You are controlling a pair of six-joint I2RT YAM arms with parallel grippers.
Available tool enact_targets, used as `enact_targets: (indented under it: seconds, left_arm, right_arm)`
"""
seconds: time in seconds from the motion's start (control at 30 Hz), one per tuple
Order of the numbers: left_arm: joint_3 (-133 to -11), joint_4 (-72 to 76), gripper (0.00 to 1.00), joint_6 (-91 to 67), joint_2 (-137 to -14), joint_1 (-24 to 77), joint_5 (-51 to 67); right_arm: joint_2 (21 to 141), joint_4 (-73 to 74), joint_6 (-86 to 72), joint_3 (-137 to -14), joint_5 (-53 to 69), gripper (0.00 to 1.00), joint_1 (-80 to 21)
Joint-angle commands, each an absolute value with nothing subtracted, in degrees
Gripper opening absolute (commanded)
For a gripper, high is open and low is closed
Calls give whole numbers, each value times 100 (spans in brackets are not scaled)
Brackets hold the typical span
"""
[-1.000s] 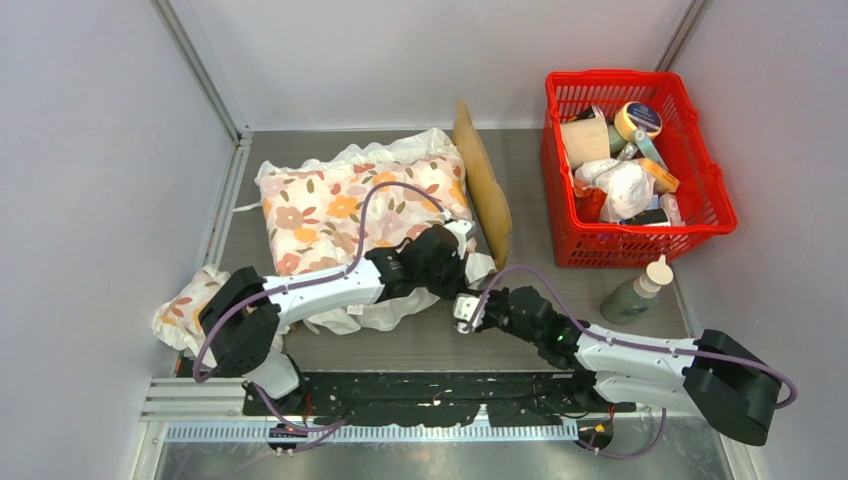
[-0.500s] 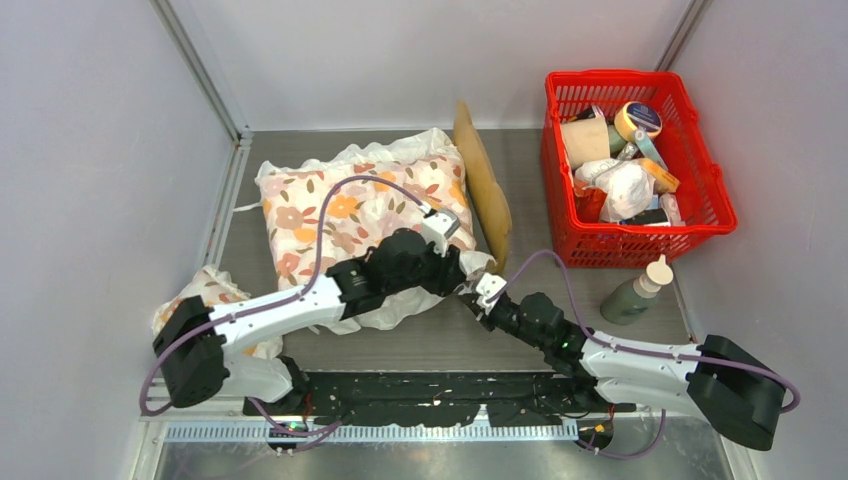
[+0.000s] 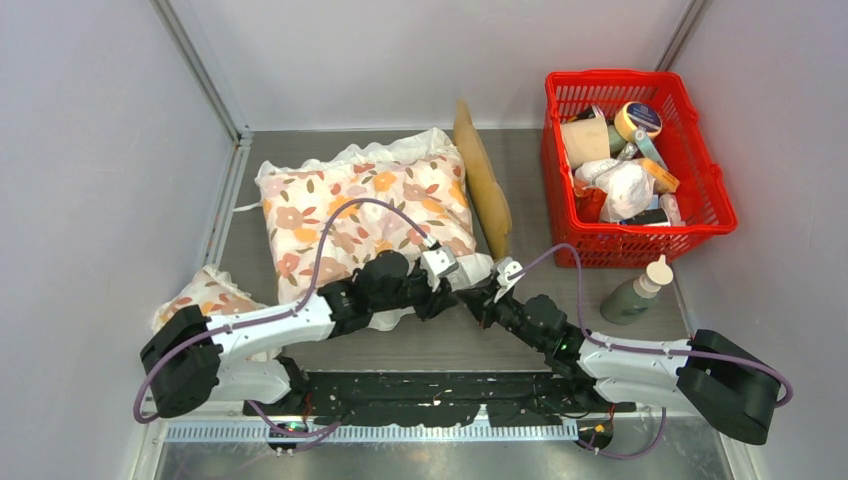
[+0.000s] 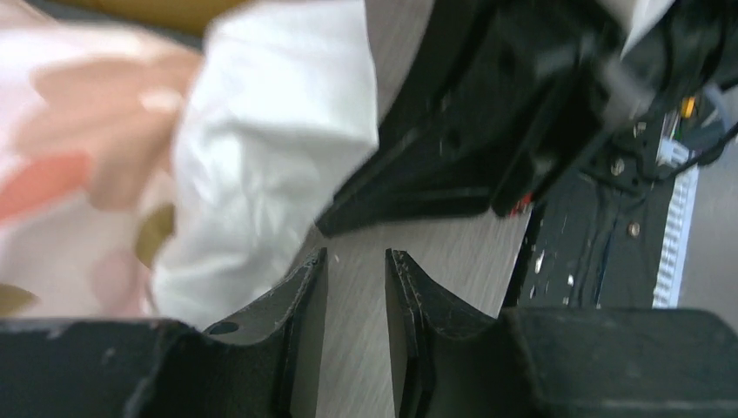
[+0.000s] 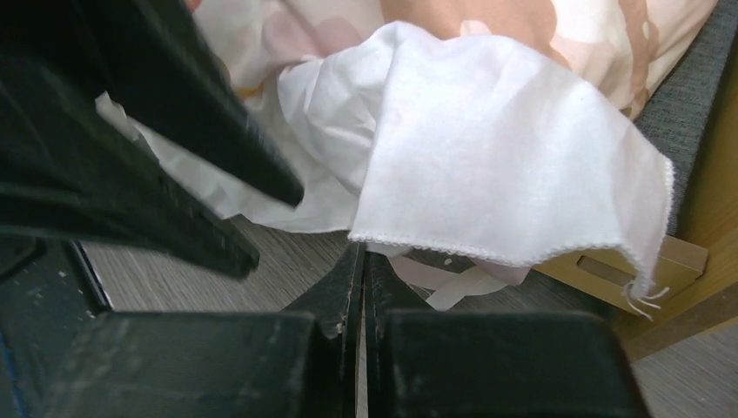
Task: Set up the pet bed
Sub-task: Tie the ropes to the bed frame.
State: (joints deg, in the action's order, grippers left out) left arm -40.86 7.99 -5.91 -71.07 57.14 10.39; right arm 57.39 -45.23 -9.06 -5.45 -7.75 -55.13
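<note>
The pet bed [image 3: 484, 186] stands at about 11 o'clock from the arm bases, on the left part of the table [image 3: 440, 345]. Its light-wood headboard rises on the 3 o'clock side. The floral cushion [image 3: 350, 215] lies over most of the sleeping surface. In the right wrist view a strip of grey fabric and a wooden rail show at 3 o'clock.

A white cloth [image 5: 505, 157] hangs off the cushion's near right corner, at 4 o'clock of the bed, and both grippers meet there. The left gripper [image 4: 357, 266] has its jaws a little apart, with only bare table between them. The white cloth lies just beside it at 10 o'clock.

The right gripper [image 5: 362, 257] has its jaws pressed together. Its tips are right at the stitched hem of the cloth, and whether any fabric is caught between them cannot be told.

A red basket [image 3: 553, 190] full of items sits at 2 o'clock. A green bottle [image 3: 633, 295] stands just at its 6 o'clock. A small floral pillow [image 3: 205, 295] lies at 9 o'clock.
</note>
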Motion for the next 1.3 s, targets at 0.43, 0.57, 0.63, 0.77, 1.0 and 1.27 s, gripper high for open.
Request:
enact_targets:
  seconds: [0.43,0.57,0.63,0.77,1.0,1.27]
  left_arm:
    - [-2900,4076,43,-970,-8042,5996,130]
    - [-2888,4450,43,-856,-8229,6009,259]
    - [-2976,4458,43,-832,-8394,6004,298]
    - [-2991,4579,42,-848,-8618,6031,381]
    - [-2799,5069,42,-681,-8657,6059,118]
    - [-2139,6659,44,-401,-8942,6059,144]
  right_arm:
    - [5627,-5160,-2095,-344,-958,5,-5539]
    - [5491,-5080,-2146,-288,-1007,5,-5537]
    - [5452,-5106,-2214,-238,-1045,5,-5537]
    - [5391,-5081,-2257,-250,-1049,5,-5537]
    - [5431,-5096,-2371,-256,-1059,5,-5537]
    - [5403,-4885,-2887,-378,-1148,5,-5528]
